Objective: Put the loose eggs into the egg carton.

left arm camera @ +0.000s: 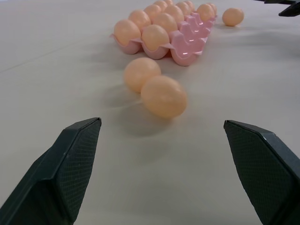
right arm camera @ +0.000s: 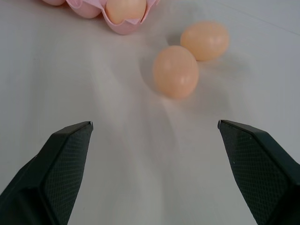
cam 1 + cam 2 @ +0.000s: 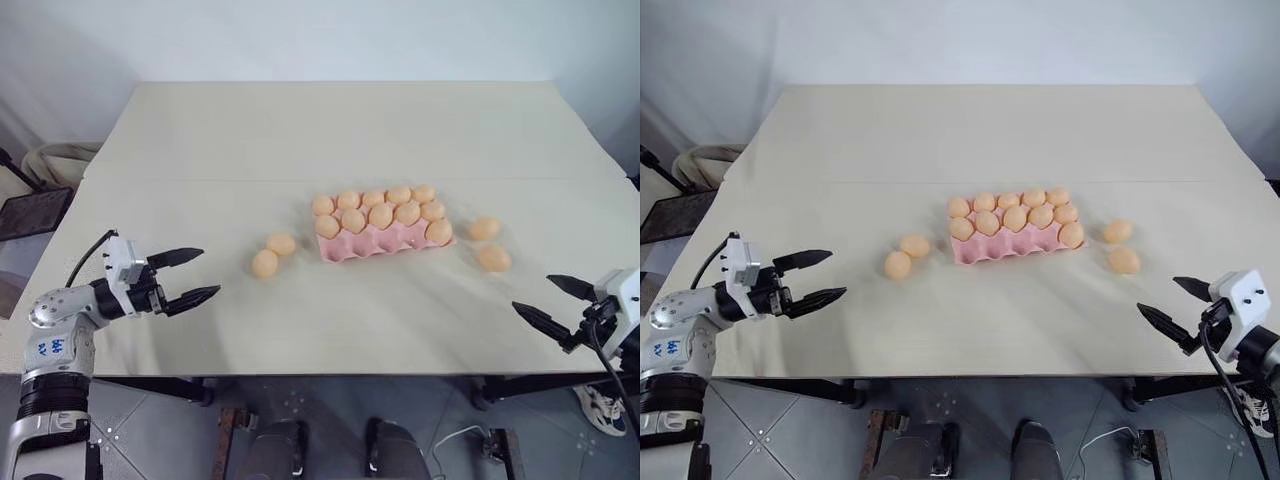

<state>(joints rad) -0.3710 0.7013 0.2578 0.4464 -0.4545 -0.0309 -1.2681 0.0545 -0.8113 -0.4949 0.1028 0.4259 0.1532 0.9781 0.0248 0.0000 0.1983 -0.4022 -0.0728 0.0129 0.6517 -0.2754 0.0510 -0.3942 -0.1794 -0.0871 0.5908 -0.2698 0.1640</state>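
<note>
The pink egg carton (image 3: pixel 392 244) lies at the table's middle, with several pale orange eggs in its back and middle rows and one at the front right; the other front cups are bare. Two loose eggs (image 3: pixel 265 263) (image 3: pixel 281 244) lie on the table left of it, and two more (image 3: pixel 484 229) (image 3: pixel 493 258) lie to its right. My left gripper (image 3: pixel 196 274) hovers open near the front left edge, pointing toward the left pair (image 1: pixel 163 95). My right gripper (image 3: pixel 546 302) stands open at the front right, below the right pair (image 2: pixel 175 71).
The beige table (image 3: pixel 300 140) reaches far back behind the carton. Its front edge runs just beneath both grippers. A dark mesh object (image 3: pixel 30 212) stands off the table's left side.
</note>
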